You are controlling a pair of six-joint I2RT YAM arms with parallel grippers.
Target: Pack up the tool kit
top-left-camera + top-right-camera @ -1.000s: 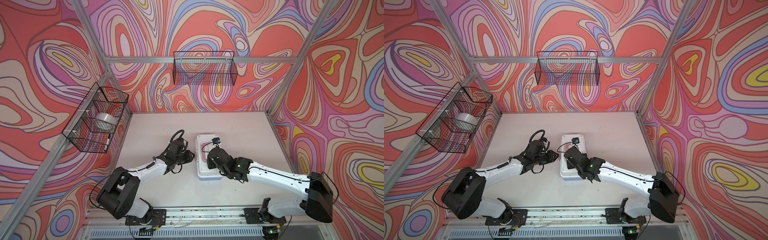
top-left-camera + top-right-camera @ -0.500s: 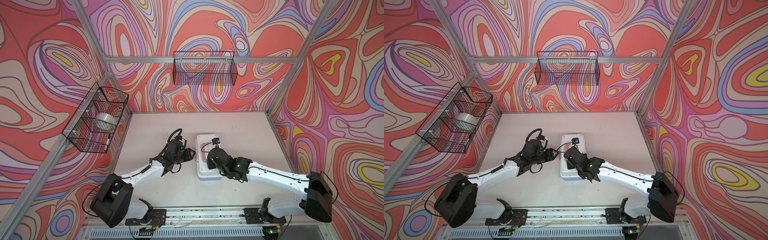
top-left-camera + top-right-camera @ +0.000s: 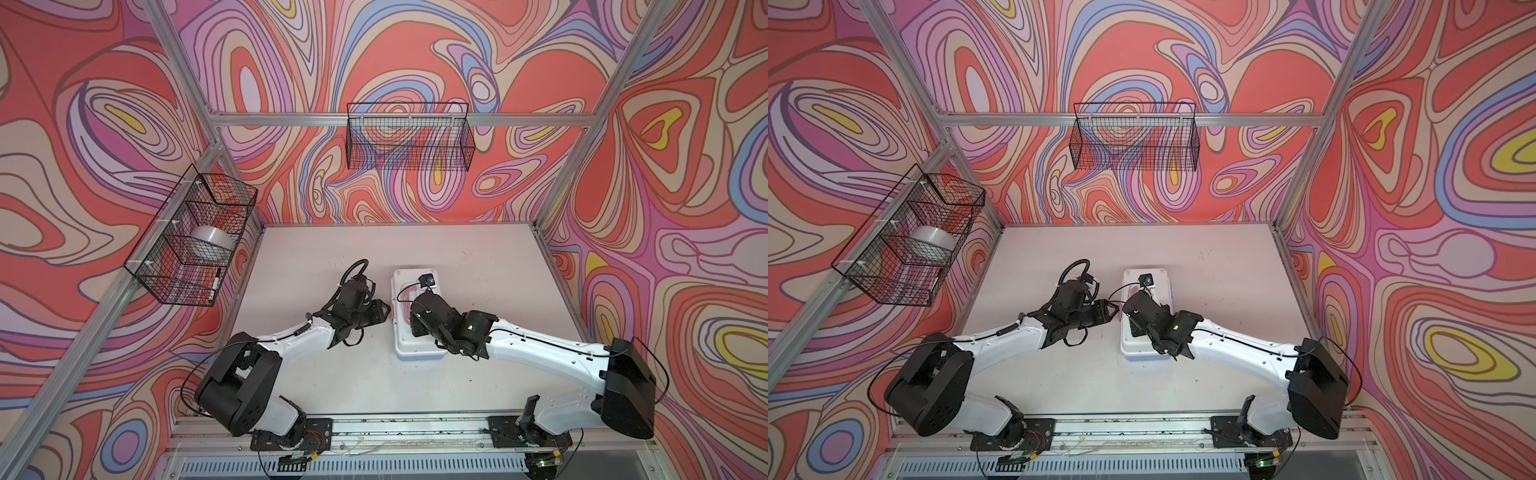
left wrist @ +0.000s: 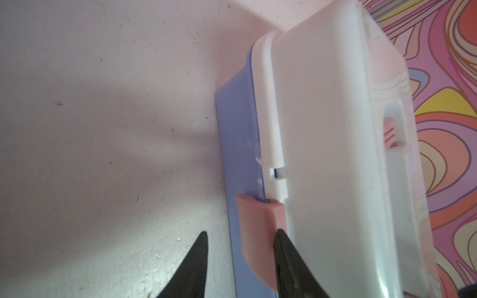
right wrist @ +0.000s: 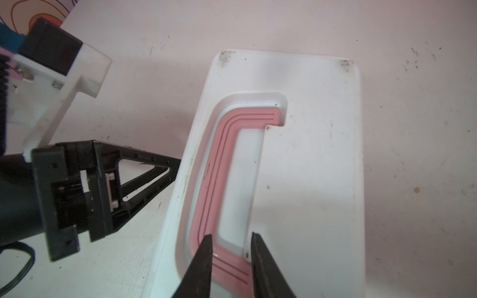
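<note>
Left wrist view: left pincer [image 4: 240, 232] apart astride pink latch [image 4: 258, 219]; right wrist view: right pincer [image 5: 231, 234] narrow over handle [image 5: 224, 154], grip unclear

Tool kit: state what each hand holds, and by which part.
Left hand, open around the pink latch, holds nothing. Right hand straddles the pink handle near its end; grip cannot be told.

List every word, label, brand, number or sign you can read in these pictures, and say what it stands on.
None can be read.
The white tool kit lid and its pink handle carry no print.
The marker in the side wire basket is too small to show any label.
</note>
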